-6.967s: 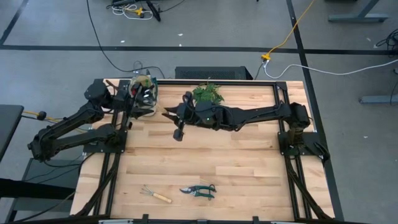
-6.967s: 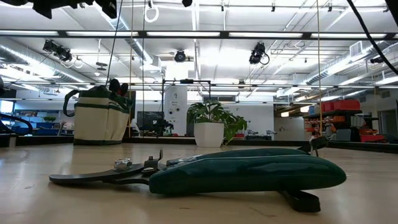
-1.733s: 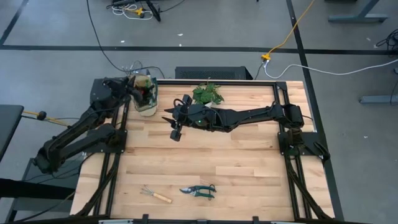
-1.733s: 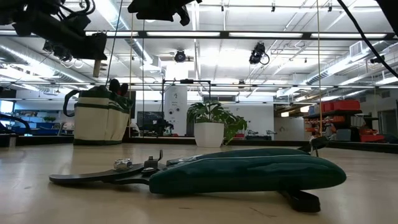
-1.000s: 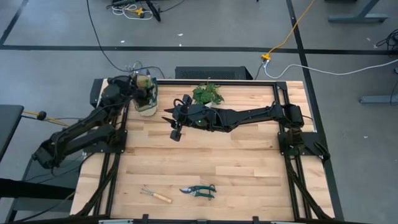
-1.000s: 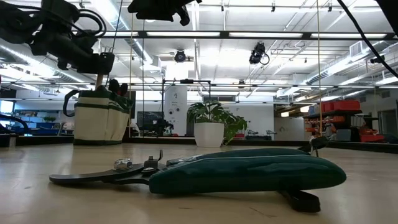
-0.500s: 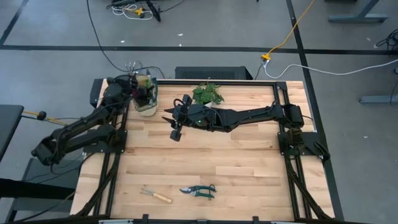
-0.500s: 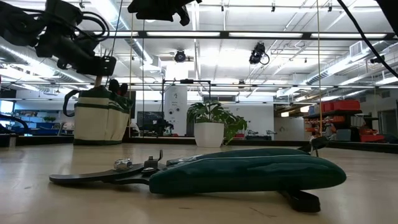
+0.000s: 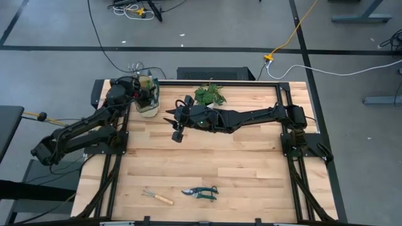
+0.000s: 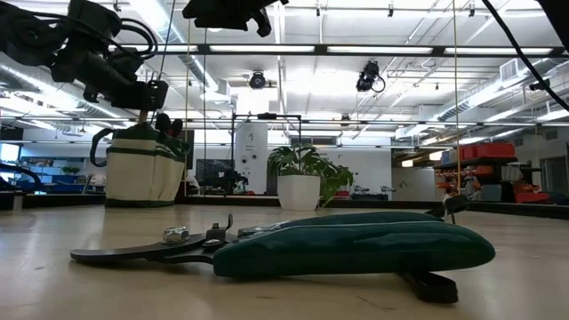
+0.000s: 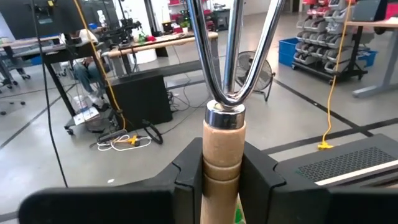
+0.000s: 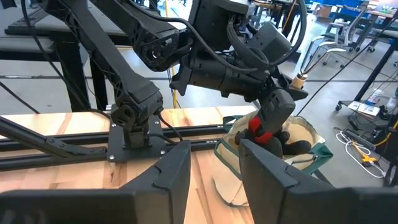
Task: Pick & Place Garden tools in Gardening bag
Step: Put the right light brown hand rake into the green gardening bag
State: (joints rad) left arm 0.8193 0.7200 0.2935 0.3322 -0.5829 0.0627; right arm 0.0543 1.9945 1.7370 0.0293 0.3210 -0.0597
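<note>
The gardening bag (image 9: 148, 98), beige with dark trim, stands at the table's far left; it also shows in the low view (image 10: 142, 169) and the right wrist view (image 12: 292, 146), with black-and-red gloves (image 12: 266, 135) inside. My left gripper (image 11: 222, 171) is over the bag, shut on a wooden-handled tool (image 11: 224, 134) with a forked metal head. My right gripper (image 12: 214, 168) hangs open and empty above the table's far middle (image 9: 178, 133). The teal-handled pruning shears (image 9: 201, 192) and a small hand rake (image 9: 156, 197) lie flat near the table's front edge. My left gripper pinches the tool's wooden handle (image 11: 222, 163) between its two fingers, just below the metal collar. The fingers reach in level and lie across the handle. The tool stands upright, metal fork up, its lower handle end (image 10: 142, 116) at the bag's mouth; whether it touches anything there I cannot tell.
A leafy plant in a white pot (image 9: 210, 95) stands at the far edge, just right of the bag and beside my right arm. The wide wooden tabletop (image 9: 239, 163) lies bare between the arms and the tools at the front.
</note>
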